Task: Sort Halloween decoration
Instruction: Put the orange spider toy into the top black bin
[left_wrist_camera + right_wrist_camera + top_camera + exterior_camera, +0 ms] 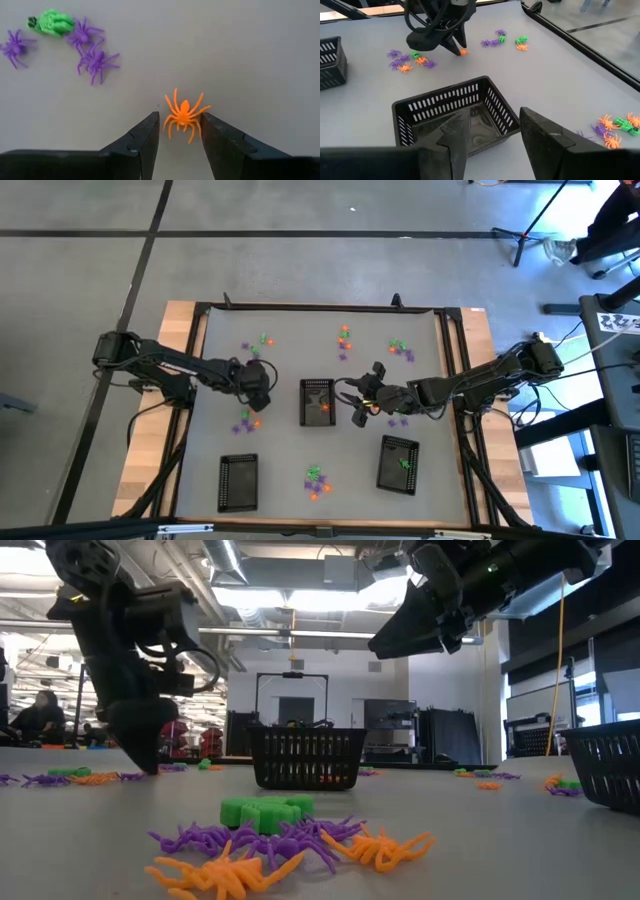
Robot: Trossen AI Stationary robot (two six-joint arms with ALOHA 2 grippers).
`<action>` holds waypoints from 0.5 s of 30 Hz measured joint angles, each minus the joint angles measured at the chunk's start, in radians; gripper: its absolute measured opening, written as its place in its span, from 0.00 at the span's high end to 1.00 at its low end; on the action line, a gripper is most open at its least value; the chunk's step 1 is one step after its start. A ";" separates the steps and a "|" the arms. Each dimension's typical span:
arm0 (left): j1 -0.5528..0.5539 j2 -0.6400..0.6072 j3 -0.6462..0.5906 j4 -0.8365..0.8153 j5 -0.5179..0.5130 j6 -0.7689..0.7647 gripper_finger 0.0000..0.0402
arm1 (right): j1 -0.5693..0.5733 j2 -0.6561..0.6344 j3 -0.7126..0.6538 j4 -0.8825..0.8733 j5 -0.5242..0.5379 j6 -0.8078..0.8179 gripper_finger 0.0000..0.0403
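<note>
Nearest the low camera, a small heap of plastic trinkets, purple and orange spiders with a green piece [265, 812] on top, lies on the grey surface [290, 360] at its near edge, between a black rectangular mesh tray [238, 482] at the near left and another black mesh tray [399, 464] at the near right that has a green trinket in it. Farther in, toward the left, the left gripper [179, 131] is lowered to the surface with its fingers [142, 142] spread, and a small orange plastic spider [183, 115] lies flat on the surface right between the fingertips, its legs close to both tips; whether they touch it I cannot tell. Just beside it lies a cluster of purple spiders [92, 61] with a green trinket [52, 22]. In the middle of the surface stands a third black mesh tray [457, 112], and the right gripper [490, 132] hangs above its right side, fingers apart and holding nothing. Beyond, more clusters of orange, purple and green trinkets [344, 340] are scattered along the far part of the surface.
</note>
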State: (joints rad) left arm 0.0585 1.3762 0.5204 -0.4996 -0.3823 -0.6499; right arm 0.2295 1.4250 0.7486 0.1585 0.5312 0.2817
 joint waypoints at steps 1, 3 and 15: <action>0.003 0.000 -0.001 0.003 0.000 0.008 0.65 | 0.000 0.000 0.000 0.000 0.000 0.000 0.59; 0.004 0.001 -0.001 0.009 0.000 0.030 0.68 | 0.000 0.000 0.000 0.000 0.000 0.000 0.59; 0.006 0.006 0.070 0.058 -0.001 0.182 0.99 | -0.001 0.000 0.000 -0.002 0.000 -0.001 0.59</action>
State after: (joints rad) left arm 0.0643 1.3823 0.5908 -0.4420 -0.3828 -0.4675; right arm 0.2287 1.4250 0.7486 0.1566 0.5316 0.2811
